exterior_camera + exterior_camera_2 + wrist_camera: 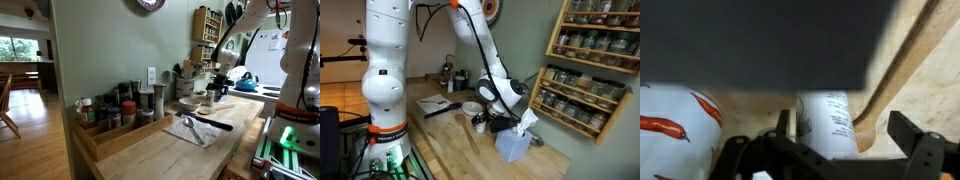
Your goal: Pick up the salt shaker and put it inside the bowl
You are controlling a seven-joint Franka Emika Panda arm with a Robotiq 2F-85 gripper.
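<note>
Fingers point(912, 140) stand wide apart in the wrist view, one each side of the salt shaker point(828, 120), with no visible contact on either side. The gripper point(840, 132) enters from the bottom edge, and its left finger is partly lost in dark linkage. The shaker is a white cylinder with small print, too blurred to read, and its top is hidden behind a big dark out-of-focus mass filling the upper half of that view. Just left of it is a white thing with a red chili print point(670, 125), cut off by the frame edge, so what it is cannot be told. To the right, a wooden spoon point(890, 80) runs diagonally on the counter point(940, 70), its handle leaving at the top. The bowl is not in the wrist view. An exterior view shows it: the bowl point(470, 107) is pale, sitting on the wood near the gripper point(500, 122) but apart from it, with a spoon point(465, 132) in front and a pale blue box point(513, 147) just beside the gripper. There the shaker is visible just below the gripper fingers. A spice rack point(585, 70) hangs on the wall. In an exterior view from farther off, the gripper point(215, 88) is tiny and its fingers unreadable. That view also shows a tray of jars point(115, 115) and a cloth point(190, 128).
</note>
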